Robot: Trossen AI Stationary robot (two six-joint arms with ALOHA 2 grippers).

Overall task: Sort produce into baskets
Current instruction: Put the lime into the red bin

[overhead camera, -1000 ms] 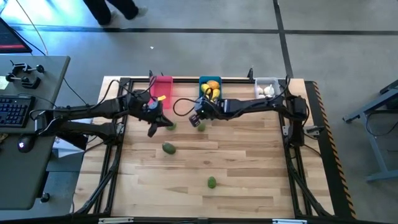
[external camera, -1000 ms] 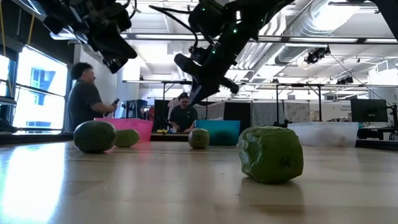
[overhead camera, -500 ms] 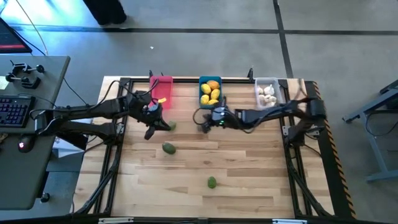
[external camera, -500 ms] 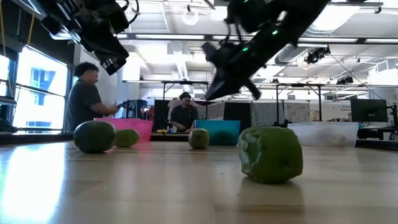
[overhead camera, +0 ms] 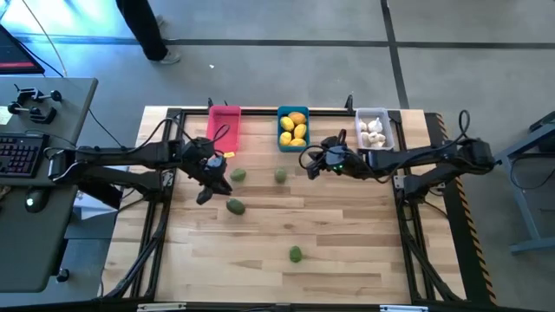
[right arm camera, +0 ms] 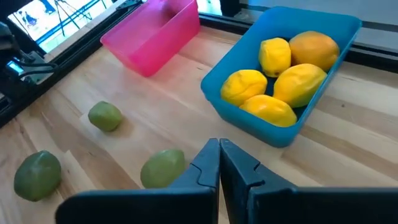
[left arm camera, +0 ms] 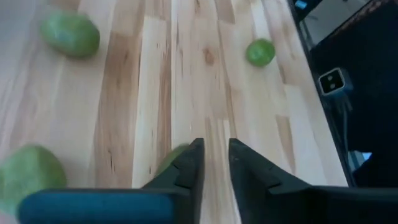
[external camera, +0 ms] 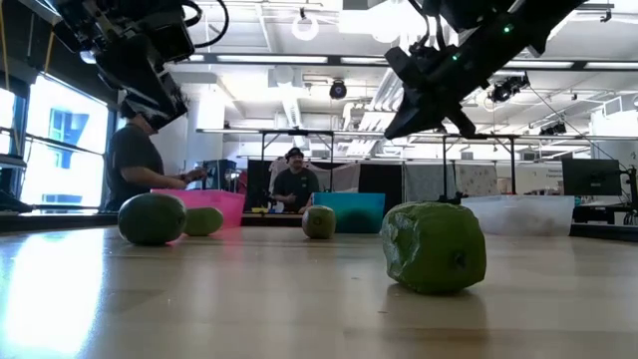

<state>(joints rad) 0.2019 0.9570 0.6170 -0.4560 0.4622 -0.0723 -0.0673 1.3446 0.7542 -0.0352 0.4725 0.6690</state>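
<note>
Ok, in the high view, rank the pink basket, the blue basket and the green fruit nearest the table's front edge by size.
1-2. pink basket and blue basket: look alike, no ranking.
3. green fruit nearest the front edge: clearly smallest.

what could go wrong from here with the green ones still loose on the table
1. Four green pieces lie loose on the table. They look roundish, so a nudge from the left gripper, if it comes down near one, may roll it away.
2. The one at the near edge sits far from both arms; reaching it may be a stretch.
3. The pink bin and blue bin sit close together, so a drop could land in the wrong one.
</note>
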